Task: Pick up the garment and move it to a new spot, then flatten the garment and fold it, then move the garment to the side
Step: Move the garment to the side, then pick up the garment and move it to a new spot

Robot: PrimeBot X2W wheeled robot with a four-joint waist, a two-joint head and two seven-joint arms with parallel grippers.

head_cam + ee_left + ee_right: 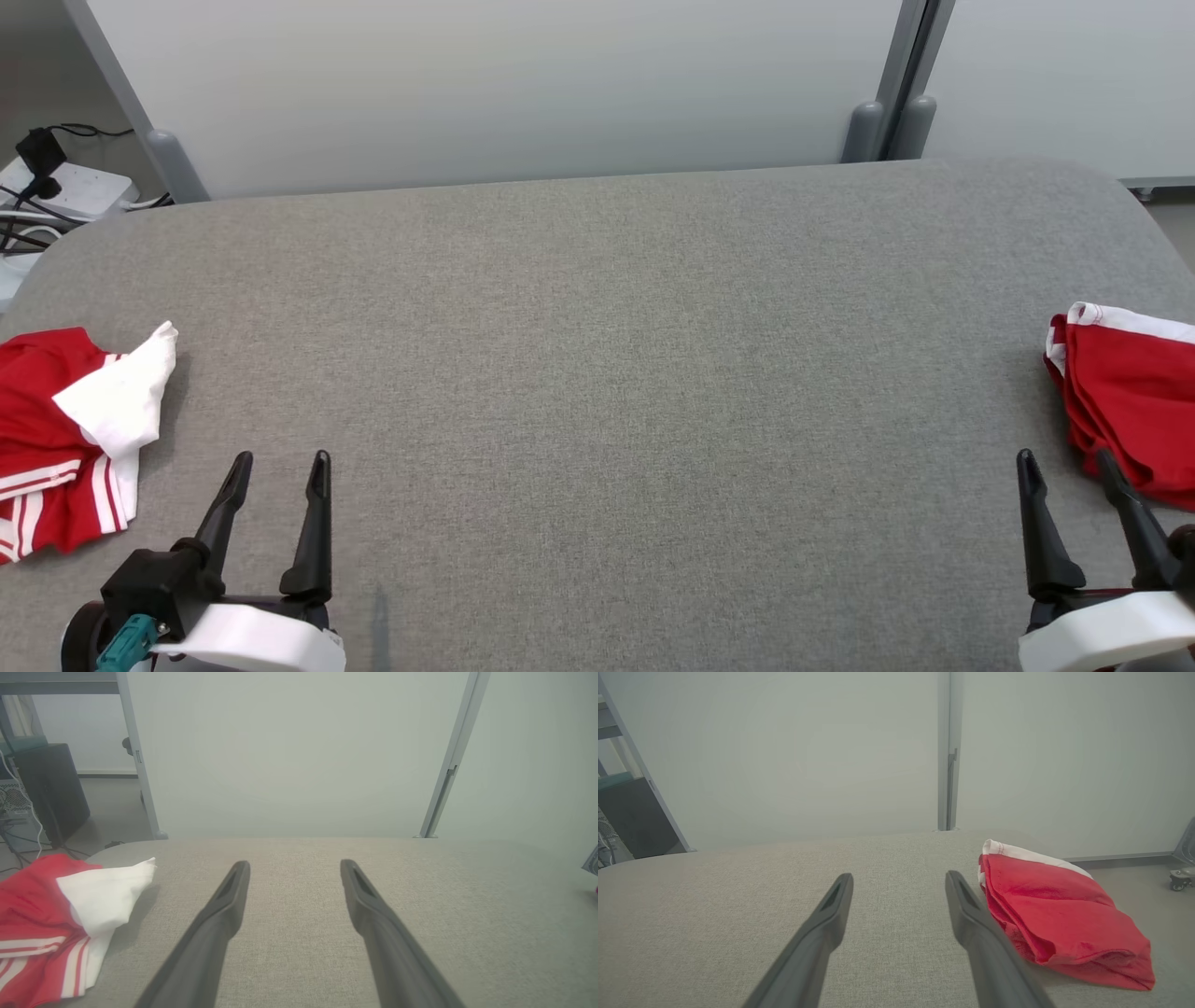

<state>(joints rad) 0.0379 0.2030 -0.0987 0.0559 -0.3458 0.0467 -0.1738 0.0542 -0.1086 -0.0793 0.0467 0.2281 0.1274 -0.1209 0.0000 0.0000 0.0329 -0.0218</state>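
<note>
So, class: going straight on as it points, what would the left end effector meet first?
Nothing on the table: the way looks free, probably as far as the white panel. The garment lies off to the left.

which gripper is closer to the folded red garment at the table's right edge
Right. The right gripper sits open just beside the folded red garment; the left gripper, also open, is far across the table, next to the crumpled red-and-white garment.
</note>
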